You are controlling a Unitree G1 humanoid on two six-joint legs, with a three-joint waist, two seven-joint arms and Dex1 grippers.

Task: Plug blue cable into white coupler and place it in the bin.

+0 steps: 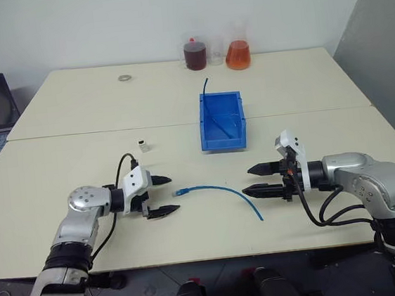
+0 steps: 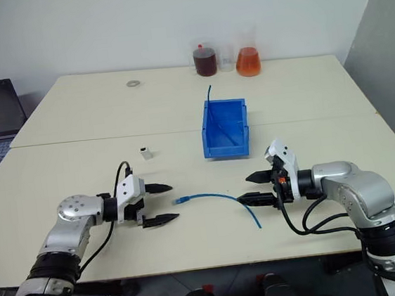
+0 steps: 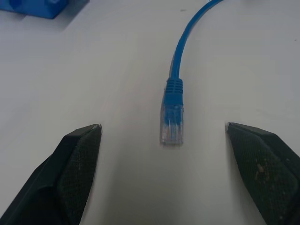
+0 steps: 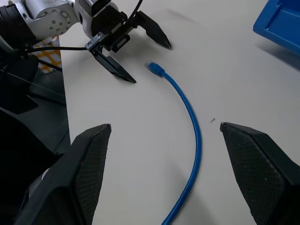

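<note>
Nearest the front edge of the pale cream tabletop (image 1: 74,118), the thin, flexible light-blue network cable (image 1: 219,188) is lying loose in a shallow arc, touched by neither arm, its small clear plug (image 3: 172,125) pointing toward the robot's left. The left gripper (image 1: 166,194) is facing that plug with its two black fingers spread wide, the plug lined up with the gap, probably so a short advance lets it close on the connector. On the other side the right gripper (image 1: 261,179) is standing near the cable's tail end, fingers likewise wide apart and holding nothing. Farther in, the tiny white boxy coupler (image 1: 143,146) is sitting alone on the bare surface, waiting untouched. Beyond, toward the middle, the bright blue rectangular plastic bin (image 1: 221,121) is standing open-topped, ready for the joined pair.
</note>
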